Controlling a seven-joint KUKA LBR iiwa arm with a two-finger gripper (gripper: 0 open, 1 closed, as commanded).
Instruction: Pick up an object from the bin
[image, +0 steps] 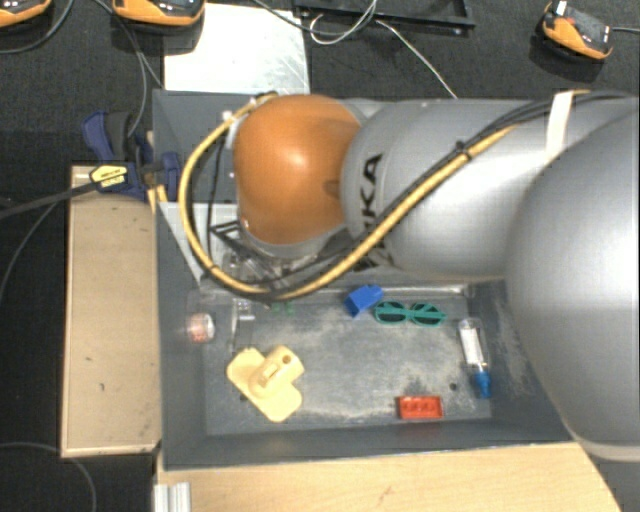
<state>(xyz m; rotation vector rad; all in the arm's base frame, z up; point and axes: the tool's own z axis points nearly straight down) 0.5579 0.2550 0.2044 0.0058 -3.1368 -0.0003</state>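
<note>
Gripper (243, 316) low over left part of grey metal bin (350, 375), tucked under orange wrist cover (290, 165); open or closed, cannot tell. Nearest: small clear-pink round cap (200, 327) just left, pale yellow flat plastic piece (266, 383) with upright peg just below.

The arm (480, 190) is reaching in from the right, its orange cover (290, 165) hanging over the bin's (350, 375) left side. The gripper (243, 312) is hovering near a yellow piece (265, 382) and a pinkish ball (200, 327). A blue block (363, 299), green piece (408, 314), white tube (472, 350) and red brick (420, 407) are lying to the right.
</note>
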